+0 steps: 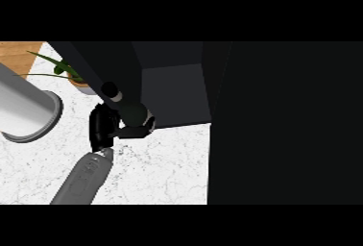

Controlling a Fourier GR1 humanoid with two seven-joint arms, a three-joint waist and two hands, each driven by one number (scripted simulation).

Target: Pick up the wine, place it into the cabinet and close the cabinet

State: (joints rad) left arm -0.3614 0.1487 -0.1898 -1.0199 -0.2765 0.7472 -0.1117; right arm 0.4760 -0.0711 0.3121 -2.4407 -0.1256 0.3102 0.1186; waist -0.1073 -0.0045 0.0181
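The wine (132, 111) is a dark bottle, tilted, with its neck pointing to the upper left. My left hand (102, 126) is shut on it, fingers (139, 131) curled round its lower body. The bottle is held above the counter at the left front corner of the dark open cabinet (177, 96); I cannot tell whether it touches the cabinet. The cabinet's door (284, 125) is a broad black panel that fills the right side of the view. My right hand does not show.
A grey cylinder (28, 113) with a round rim lies at the left. A potted plant (67, 72) stands behind it by the cabinet. The white marble counter (163, 168) spreads below the cabinet.
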